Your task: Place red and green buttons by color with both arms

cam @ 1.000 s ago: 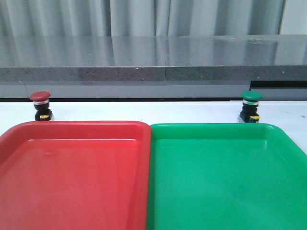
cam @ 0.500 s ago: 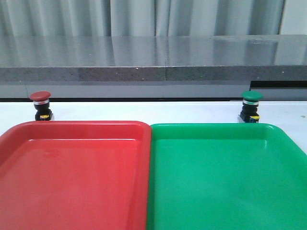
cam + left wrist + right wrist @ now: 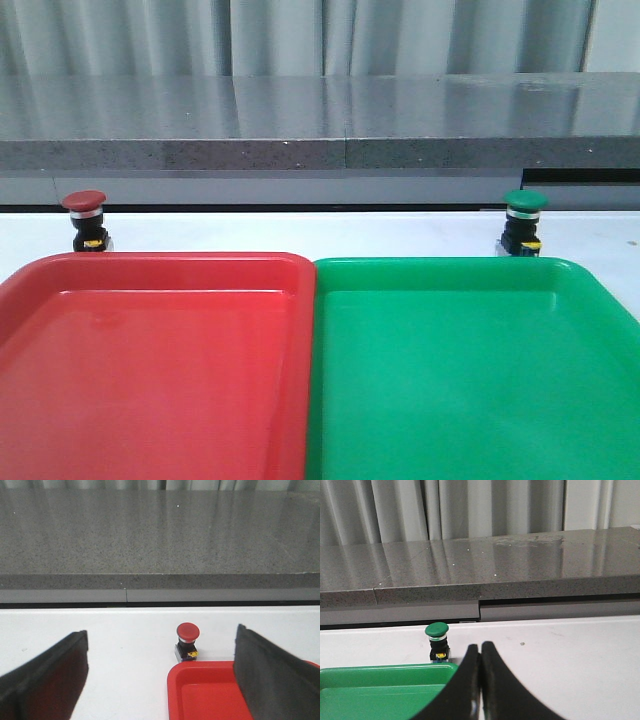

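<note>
The red button (image 3: 84,219) stands upright on the white table behind the red tray's far left corner; it also shows in the left wrist view (image 3: 187,641). The green button (image 3: 524,221) stands upright behind the green tray's far right corner, and shows in the right wrist view (image 3: 437,641). My left gripper (image 3: 160,672) is open and empty, well short of the red button. My right gripper (image 3: 480,652) is shut and empty, beside and short of the green button. Neither gripper shows in the front view.
A large red tray (image 3: 160,262) and a large green tray (image 3: 440,265) lie side by side in the foreground, touching. A grey stone ledge (image 3: 320,130) runs along the back of the table.
</note>
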`<state>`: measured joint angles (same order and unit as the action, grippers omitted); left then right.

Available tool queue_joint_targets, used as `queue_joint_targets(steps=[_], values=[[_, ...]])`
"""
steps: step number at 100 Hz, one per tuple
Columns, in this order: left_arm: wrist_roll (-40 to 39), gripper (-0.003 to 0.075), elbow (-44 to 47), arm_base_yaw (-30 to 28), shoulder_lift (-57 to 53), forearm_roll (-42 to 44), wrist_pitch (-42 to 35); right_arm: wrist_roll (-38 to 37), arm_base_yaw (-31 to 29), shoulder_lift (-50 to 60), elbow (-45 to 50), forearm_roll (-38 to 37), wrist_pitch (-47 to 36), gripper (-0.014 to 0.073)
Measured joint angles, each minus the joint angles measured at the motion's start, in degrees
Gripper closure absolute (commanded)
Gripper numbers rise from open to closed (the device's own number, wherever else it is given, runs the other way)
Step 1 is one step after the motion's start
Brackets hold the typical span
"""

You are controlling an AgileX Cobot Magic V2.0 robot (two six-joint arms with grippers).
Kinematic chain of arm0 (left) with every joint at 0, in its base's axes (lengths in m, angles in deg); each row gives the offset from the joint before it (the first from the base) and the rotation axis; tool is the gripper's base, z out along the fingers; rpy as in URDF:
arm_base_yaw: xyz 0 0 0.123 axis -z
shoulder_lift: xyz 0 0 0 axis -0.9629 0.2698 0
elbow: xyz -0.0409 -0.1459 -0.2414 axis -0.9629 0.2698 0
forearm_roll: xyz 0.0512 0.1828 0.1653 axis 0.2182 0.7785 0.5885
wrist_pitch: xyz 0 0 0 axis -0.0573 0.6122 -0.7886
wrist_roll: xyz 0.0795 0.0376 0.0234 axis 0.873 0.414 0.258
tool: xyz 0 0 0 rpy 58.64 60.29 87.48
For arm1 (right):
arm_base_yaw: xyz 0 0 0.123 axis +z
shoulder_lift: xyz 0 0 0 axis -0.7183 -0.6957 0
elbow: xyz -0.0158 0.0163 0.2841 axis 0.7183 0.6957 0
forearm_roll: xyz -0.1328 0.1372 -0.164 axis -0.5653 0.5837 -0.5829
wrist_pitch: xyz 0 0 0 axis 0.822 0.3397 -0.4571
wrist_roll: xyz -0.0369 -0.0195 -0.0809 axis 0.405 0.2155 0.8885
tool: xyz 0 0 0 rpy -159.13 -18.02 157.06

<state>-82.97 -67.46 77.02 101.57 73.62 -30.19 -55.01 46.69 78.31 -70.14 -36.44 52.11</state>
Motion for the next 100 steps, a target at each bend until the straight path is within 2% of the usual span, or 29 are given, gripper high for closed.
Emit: queue_joint_targets(steps=[31,46,70,100], values=[[0.00,0.0185,-0.15,0.00,7.33,-2.10,-7.63,0.00,0.00,0.00,0.00,0.00,0.00,0.0657],[0.00,0.0198,-3.36,0.00,12.29,-2.37,-7.38,0.00,0.00,0.00,0.00,0.00,0.00,0.0657],[0.00,0.0199,-13.49,0.00,23.70,-2.37,0.05,0.00,0.00,0.00,0.00,0.00,0.00,0.0657],[0.00,0.0199,-29.28,0.00,39.82,-4.61,16.81,0.00,0.00,0.00,0.00,0.00,0.00,0.0657]])
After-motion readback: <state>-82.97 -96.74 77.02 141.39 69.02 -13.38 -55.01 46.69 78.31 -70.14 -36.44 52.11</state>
